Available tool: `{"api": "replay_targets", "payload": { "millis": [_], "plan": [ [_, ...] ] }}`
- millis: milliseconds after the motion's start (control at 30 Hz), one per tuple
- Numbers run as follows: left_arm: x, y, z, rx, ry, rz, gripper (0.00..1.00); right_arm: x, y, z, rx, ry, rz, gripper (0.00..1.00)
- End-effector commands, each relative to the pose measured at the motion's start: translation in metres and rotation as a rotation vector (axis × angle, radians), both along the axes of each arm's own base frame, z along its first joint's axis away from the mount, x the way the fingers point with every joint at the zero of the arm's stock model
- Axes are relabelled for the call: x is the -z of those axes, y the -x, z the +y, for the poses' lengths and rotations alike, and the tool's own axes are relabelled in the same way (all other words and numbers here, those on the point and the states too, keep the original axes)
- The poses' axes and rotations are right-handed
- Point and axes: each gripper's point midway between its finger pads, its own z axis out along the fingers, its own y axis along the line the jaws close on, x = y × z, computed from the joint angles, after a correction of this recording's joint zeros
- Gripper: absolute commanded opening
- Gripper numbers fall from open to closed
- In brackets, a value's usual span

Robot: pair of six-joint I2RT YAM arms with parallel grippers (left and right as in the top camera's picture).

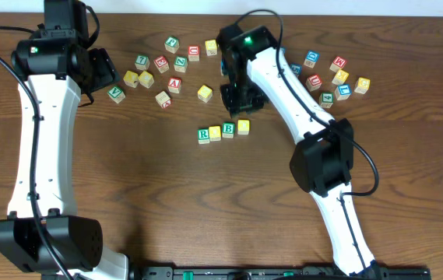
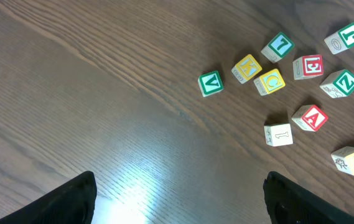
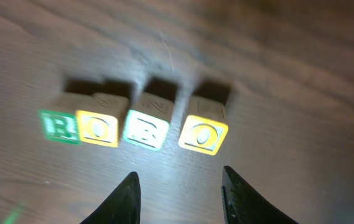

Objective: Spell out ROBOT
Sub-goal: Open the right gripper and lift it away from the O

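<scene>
A row of lettered blocks lies mid-table: green R (image 1: 203,135), yellow O (image 1: 215,133), green B (image 1: 228,130) and a second yellow O (image 1: 243,126). The right wrist view shows the same row: R (image 3: 58,126), O (image 3: 98,129), B (image 3: 144,131), O (image 3: 203,134), the last set slightly apart. My right gripper (image 1: 240,99) (image 3: 180,199) is open and empty just behind the row. My left gripper (image 1: 100,74) (image 2: 180,199) is open and empty at the far left. A green T block (image 1: 142,61) (image 2: 278,46) lies among the loose blocks.
Loose blocks are scattered across the back: a cluster at centre-left with a green V (image 1: 116,94) (image 2: 211,83), a red A (image 1: 174,84) (image 2: 310,117) and a yellow block (image 1: 205,93), and another cluster at the back right around a yellow block (image 1: 362,85).
</scene>
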Motion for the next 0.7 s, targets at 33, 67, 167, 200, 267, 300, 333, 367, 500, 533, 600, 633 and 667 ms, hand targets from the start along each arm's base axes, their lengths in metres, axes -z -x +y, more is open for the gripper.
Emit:
{"api": "replay_targets", "payload": {
  "millis": [33, 67, 167, 200, 267, 300, 333, 367, 500, 533, 600, 633, 667],
  "plan": [
    [0.007, 0.001, 0.003, -0.001, -0.017, 0.025, 0.85, -0.052, -0.02, -0.003, 0.009, -0.074, -0.136, 0.37],
    [0.007, 0.001, 0.003, -0.012, -0.01, 0.022, 0.85, -0.06, -0.028, -0.01, 0.023, -0.07, -0.168, 0.38],
    [0.009, -0.001, -0.006, 0.006, 0.04, 0.019, 0.85, -0.07, -0.037, -0.023, 0.047, -0.072, -0.199, 0.41],
    [0.009, -0.001, -0.008, 0.011, 0.051, 0.018, 0.84, -0.072, -0.041, -0.028, 0.059, -0.074, -0.205, 0.41],
    [0.009, -0.001, -0.01, 0.015, 0.058, 0.017, 0.84, -0.074, -0.047, -0.042, 0.089, -0.073, -0.211, 0.41],
    [0.009, -0.001, -0.01, 0.016, 0.058, 0.018, 0.85, -0.075, -0.051, -0.052, 0.111, -0.071, -0.212, 0.41],
    [0.009, -0.001, -0.01, 0.015, 0.059, 0.018, 0.85, -0.075, -0.053, -0.058, 0.12, -0.069, -0.213, 0.42],
    [0.009, -0.001, -0.01, 0.008, 0.062, 0.016, 0.85, -0.075, -0.056, -0.065, 0.126, -0.068, -0.215, 0.43],
    [0.009, -0.001, -0.01, -0.005, 0.068, 0.013, 0.84, -0.075, -0.064, -0.085, 0.169, -0.063, -0.218, 0.46],
    [0.009, -0.001, -0.01, -0.008, 0.069, 0.012, 0.85, -0.075, -0.067, -0.09, 0.18, -0.063, -0.221, 0.47],
    [0.009, -0.001, -0.01, -0.008, 0.069, 0.012, 0.84, -0.076, -0.071, -0.098, 0.198, -0.064, -0.229, 0.48],
    [0.009, -0.001, -0.01, -0.008, 0.069, 0.012, 0.85, -0.076, -0.074, -0.102, 0.208, -0.064, -0.233, 0.49],
    [0.009, -0.001, -0.01, -0.008, 0.069, 0.012, 0.84, -0.076, -0.077, -0.106, 0.218, -0.066, -0.239, 0.49]
  ]
}}
